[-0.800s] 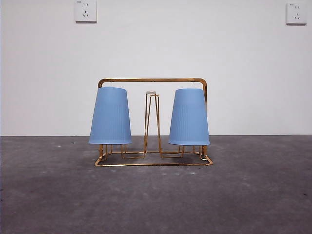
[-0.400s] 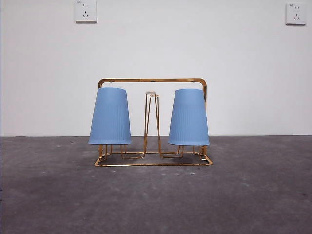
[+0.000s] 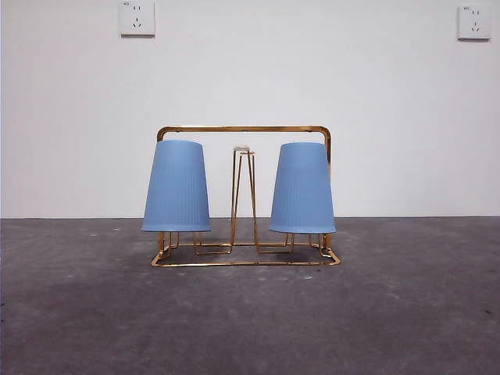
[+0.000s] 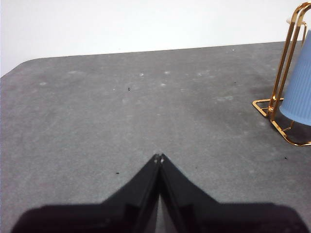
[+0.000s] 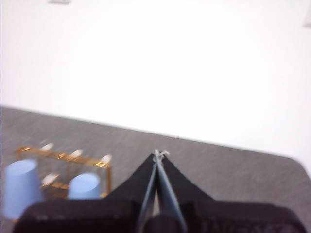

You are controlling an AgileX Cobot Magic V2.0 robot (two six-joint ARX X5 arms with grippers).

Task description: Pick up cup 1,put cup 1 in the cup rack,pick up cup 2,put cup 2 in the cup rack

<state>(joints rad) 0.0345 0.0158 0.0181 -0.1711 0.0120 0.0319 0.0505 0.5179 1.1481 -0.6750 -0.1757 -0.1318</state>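
Observation:
Two blue ribbed cups hang upside down on the gold wire cup rack [image 3: 244, 130]: one cup [image 3: 176, 186] on the left prongs, the other cup [image 3: 303, 187] on the right prongs. No arm shows in the front view. My left gripper [image 4: 159, 158] is shut and empty above bare table, with the cup rack [image 4: 286, 58] and a blue cup [image 4: 300, 94] off to one side. My right gripper [image 5: 159, 154] is shut and empty, well away from the cup rack [image 5: 63, 156], where both cups [image 5: 20, 188] [image 5: 84, 185] sit.
The grey table [image 3: 250, 320] runs to a white wall with two sockets [image 3: 137, 17] [image 3: 474, 21]. A pale-tipped middle prong [image 3: 243, 150] of the rack stands bare between the cups.

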